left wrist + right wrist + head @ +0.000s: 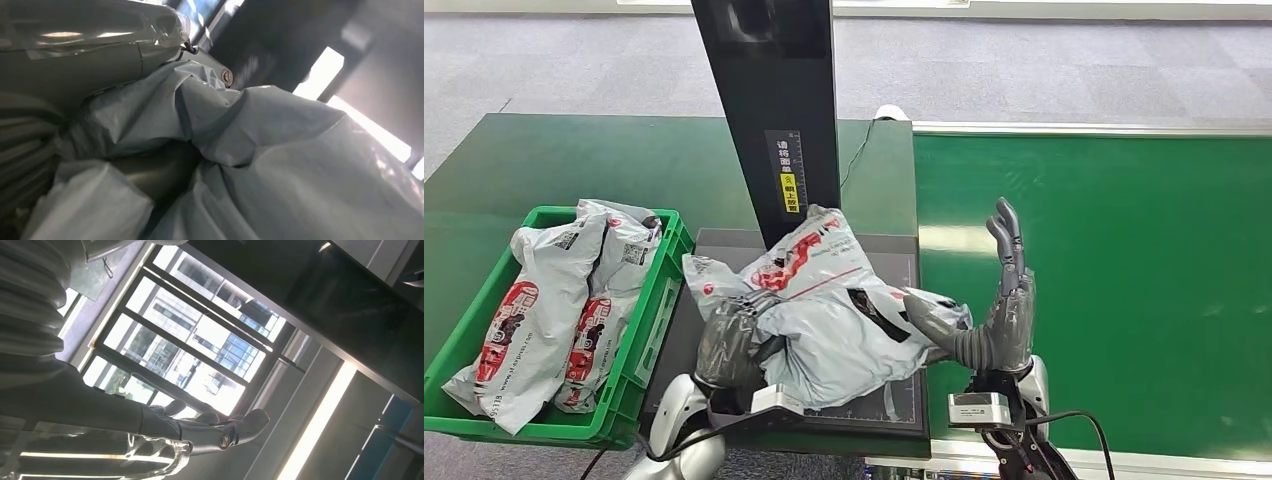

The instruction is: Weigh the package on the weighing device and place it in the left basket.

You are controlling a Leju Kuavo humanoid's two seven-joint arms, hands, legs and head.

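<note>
Indoor work area with green surfaces and grey carpet.
A dark green table (574, 160) is set beside a brighter green conveyor belt (1124, 230). Grey carpeted floor (1044, 70) is seen beyond. Large gridded windows (200, 355) and ceiling light strips (320, 425) are visible overhead.

Head view: high on the body, angled forward and down over the green table (574, 160), scale platform (904, 250) and left basket (649, 320), mid-range. Left wrist view: behind the left hand (724, 345), pressed close against the grey package (280, 165), also central in the head view (824, 310). Right wrist view: behind the right hand (150, 435), tilted up at windows (200, 355) and ceiling.
</note>
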